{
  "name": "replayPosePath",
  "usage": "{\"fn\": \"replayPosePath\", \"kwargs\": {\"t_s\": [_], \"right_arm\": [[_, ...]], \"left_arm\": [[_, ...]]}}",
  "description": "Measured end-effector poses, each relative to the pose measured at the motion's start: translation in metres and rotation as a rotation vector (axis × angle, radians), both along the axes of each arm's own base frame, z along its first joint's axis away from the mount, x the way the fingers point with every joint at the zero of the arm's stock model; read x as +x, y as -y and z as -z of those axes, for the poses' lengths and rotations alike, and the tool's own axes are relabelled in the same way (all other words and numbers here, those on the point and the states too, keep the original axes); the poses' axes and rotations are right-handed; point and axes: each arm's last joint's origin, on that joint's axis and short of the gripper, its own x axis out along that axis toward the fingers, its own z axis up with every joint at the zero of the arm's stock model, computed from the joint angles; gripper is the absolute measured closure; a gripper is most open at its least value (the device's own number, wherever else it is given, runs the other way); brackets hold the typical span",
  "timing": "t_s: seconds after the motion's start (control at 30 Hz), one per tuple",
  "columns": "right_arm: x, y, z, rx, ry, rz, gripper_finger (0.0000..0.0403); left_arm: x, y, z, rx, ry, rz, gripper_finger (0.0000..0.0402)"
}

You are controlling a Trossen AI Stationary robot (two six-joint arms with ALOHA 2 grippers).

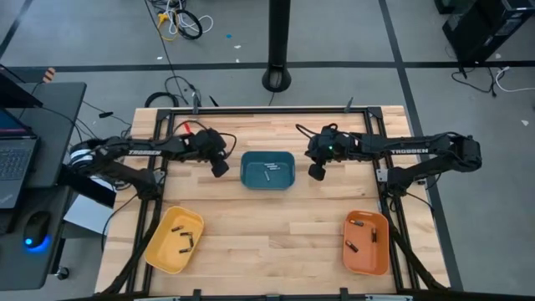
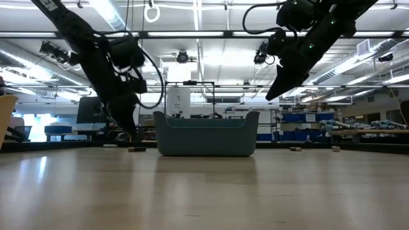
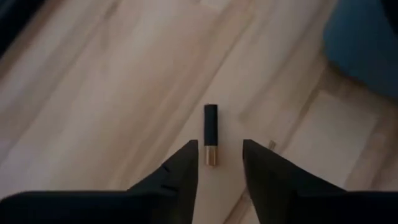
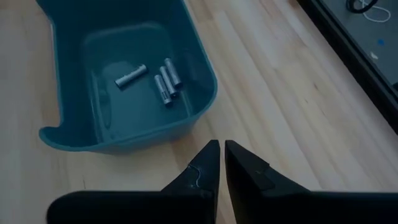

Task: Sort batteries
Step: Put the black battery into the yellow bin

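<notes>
A dark battery (image 3: pixel 211 127) with a copper-toned end lies flat on the wooden table, just left of the teal tray (image 1: pixel 247 177). My left gripper (image 3: pixel 221 149) is open and slants down over it. Its fingertips stand on either side of the copper end with a gap on each side. The same battery (image 2: pixel 135 149) shows under my left gripper (image 2: pixel 131 133) in the low view. My right gripper (image 4: pixel 221 149) is shut with nothing seen between its fingers, raised above the table at the teal tray's right side. Several grey batteries (image 4: pixel 158 79) lie in the teal tray.
A yellow tray (image 1: pixel 159 251) at the near left and an orange tray (image 1: pixel 368 261) at the near right each hold a few batteries. A black frame (image 1: pixel 267 112) runs around the table. Bare wood lies between the trays.
</notes>
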Motion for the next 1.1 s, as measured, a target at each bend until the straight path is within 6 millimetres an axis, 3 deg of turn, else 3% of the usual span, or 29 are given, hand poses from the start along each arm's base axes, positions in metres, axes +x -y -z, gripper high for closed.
{"fn": "replayPosePath", "kwargs": {"t_s": [0.5, 0.63, 0.87, 1.1], "right_arm": [[0.001, -0.012, 0.006, -0.011, -0.01, -0.06, 0.0366], [0.0, -0.015, 0.013, -0.013, 0.0, -0.072, 0.0366], [-0.002, -0.02, 0.022, 0.0, 0.001, -0.077, 0.0367], [-0.002, -0.023, 0.022, -0.002, 0.001, -0.091, 0.0366]], "left_arm": [[0.015, -0.013, 0.043, -0.024, -0.111, -0.033, 0.0254], [0.017, -0.013, 0.046, -0.033, -0.106, 0.008, 0.0281], [0.017, -0.011, 0.047, -0.071, -0.105, 0.063, 0.0375], [0.015, -0.01, 0.042, -0.061, -0.097, 0.065, 0.0377]]}}
